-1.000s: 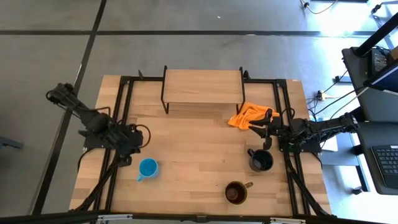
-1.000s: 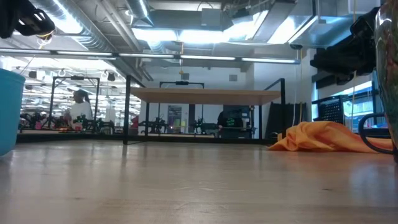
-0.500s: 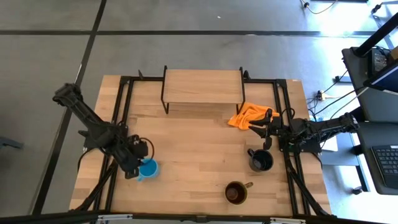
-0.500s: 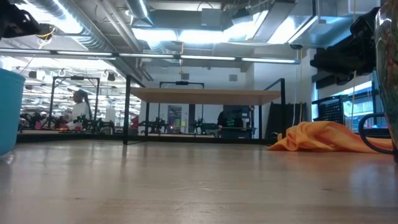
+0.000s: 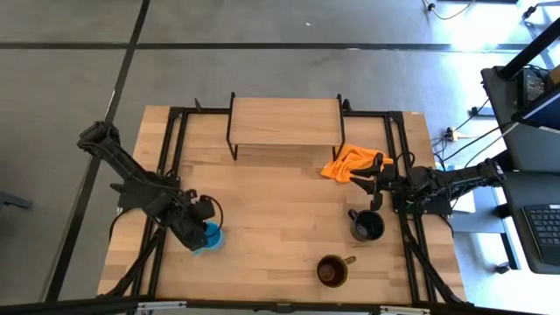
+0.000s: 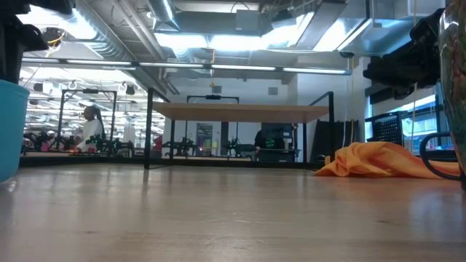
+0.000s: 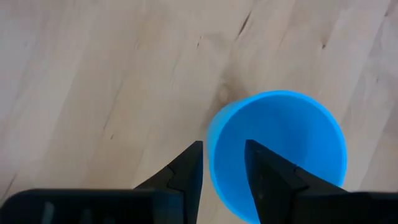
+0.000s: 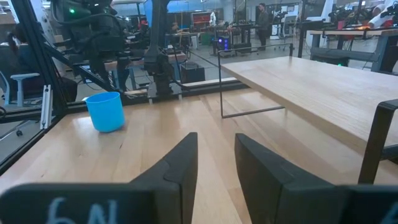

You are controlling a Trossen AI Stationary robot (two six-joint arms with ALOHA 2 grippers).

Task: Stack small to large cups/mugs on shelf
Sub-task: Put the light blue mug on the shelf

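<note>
**Three mugs on the worktop, shelf bare as left claw straddles the blue one**

Three mugs stand on the light-wood worktop [image 5: 271, 210], none on the shelf [image 5: 284, 121], which sits at the far edge between the two arms. Seen from above, the left claw [image 5: 201, 233] is down over the small light-blue mug [image 5: 210, 237], on the near-left part of the worktop. The left wrist view shows its two dark fingers [image 7: 189, 171] parted, one just outside the mug's wall and the other inside its mouth, so the blue rim runs between them; they stand open about the rim and whether either pad touches it cannot be told. In the level view the blue mug [image 6: 11, 129] shows as a cut-off shape at the left edge.

On the right side the right claw [image 5: 363, 178] waits above the worktop, near a crumpled orange cloth [image 5: 348, 163] that lies just beside the shelf's right legs. Its fingers [image 8: 180, 167] stand apart with nothing between them, pointing across the worktop toward the blue mug [image 8: 105, 111] and the left arm beyond.

The black mug [image 5: 367, 226] stands just below the right claw in the overhead view, apart from it. The brown mug [image 5: 332, 271], dark inside, stands nearer the front edge. A person [image 6: 92, 125] shows in the room beyond.
</note>
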